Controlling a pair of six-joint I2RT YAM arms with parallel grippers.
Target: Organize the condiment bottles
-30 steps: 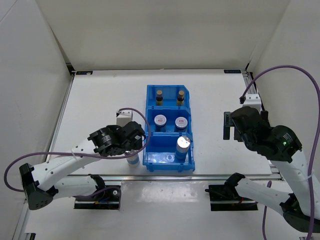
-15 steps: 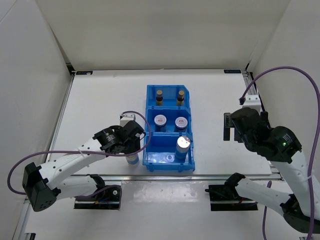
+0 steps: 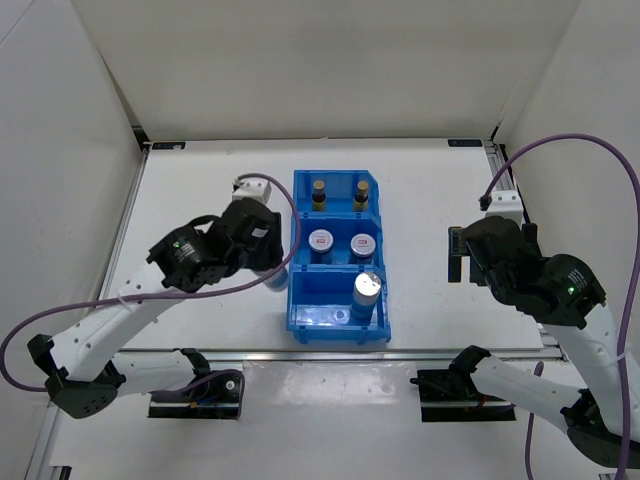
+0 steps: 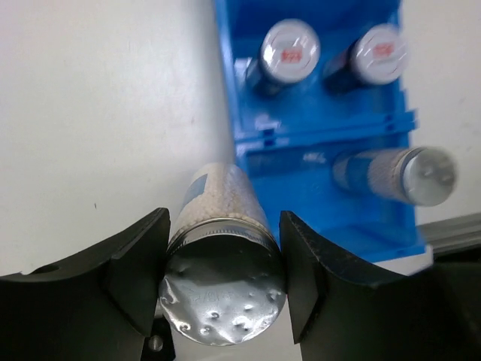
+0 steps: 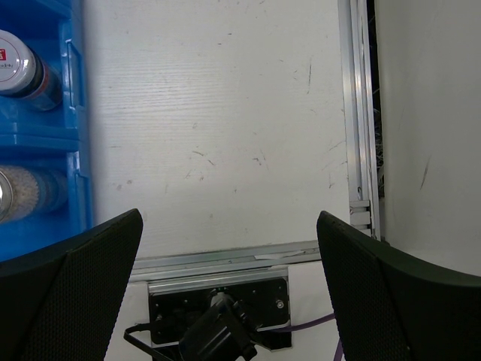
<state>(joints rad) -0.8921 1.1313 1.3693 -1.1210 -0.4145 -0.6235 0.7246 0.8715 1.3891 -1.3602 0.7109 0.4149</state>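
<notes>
Hidden or cropped:
- In the top view the left gripper (image 3: 264, 262) sits under its own wrist housing (image 3: 245, 225), so its fingers don't show there. Only the lower part of the held bottle (image 4: 219, 207) pokes out.
- The base of the held bottle is clear of the table (image 3: 200, 180).
- The right wrist view crops the blue bin (image 5: 79, 98) at the left edge. 1 of the grey bottles (image 5: 19, 68) and the white bottle (image 5: 26, 192) are only partly in frame.

Left arm: the fingers (image 4: 139, 267) clamp the held bottle from 2 sides, just below its top. It's a white cylinder with a grainy-looking body, a blue band and a dented, shiny silver top. It is outside the blue bin, just beside the left wall, about level with the divider between the middle and near compartments.

Right gripper (image 5: 229, 218): the black curved fingers are spread wide and hold nothing. It hangs over the white table, well to the right of the bin.

The bin is glossy blue plastic with 3 compartments in a row:
- Far: 2 slim dark-brown bottles (image 3: 319, 193) with yellow labels, side by side.
- Middle: the 2 grey bottles, each with a round red-white label on top.
- Near: the 1 white bottle, silver top, on the right side. It looks upright from above.
</notes>
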